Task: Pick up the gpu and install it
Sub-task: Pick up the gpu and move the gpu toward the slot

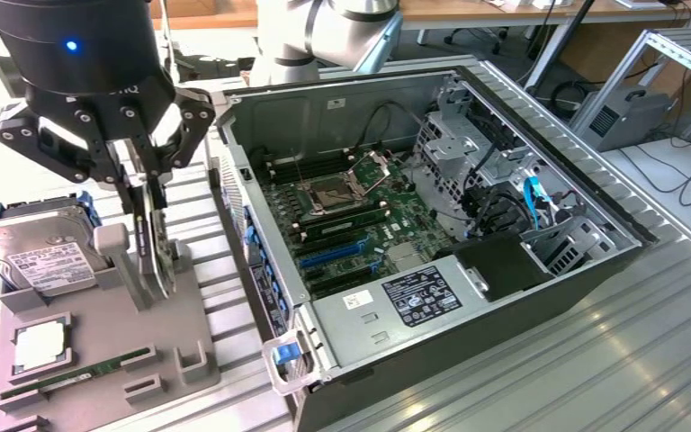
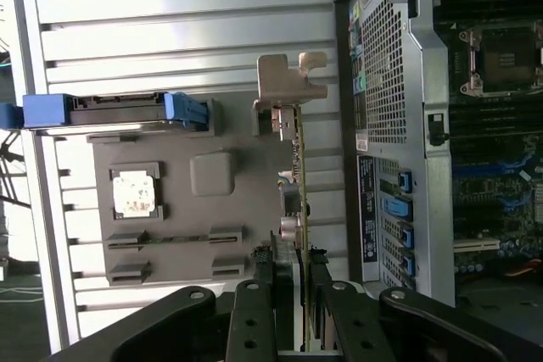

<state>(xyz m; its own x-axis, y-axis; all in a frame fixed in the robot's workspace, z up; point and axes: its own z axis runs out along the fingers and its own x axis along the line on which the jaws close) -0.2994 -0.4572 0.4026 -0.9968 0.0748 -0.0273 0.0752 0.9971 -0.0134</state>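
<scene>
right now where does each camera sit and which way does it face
exterior view: off the arm, raised, looking down on the open case and tray; the gripper shows at the exterior view's left, the arm beyond the case.
wrist view: on the wrist, looking down past the gripper at the gpu standing on edge in the tray.
shared: gripper, gpu, tray, case.

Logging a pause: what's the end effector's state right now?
End effector: astride the upright gpu; gripping it.
</scene>
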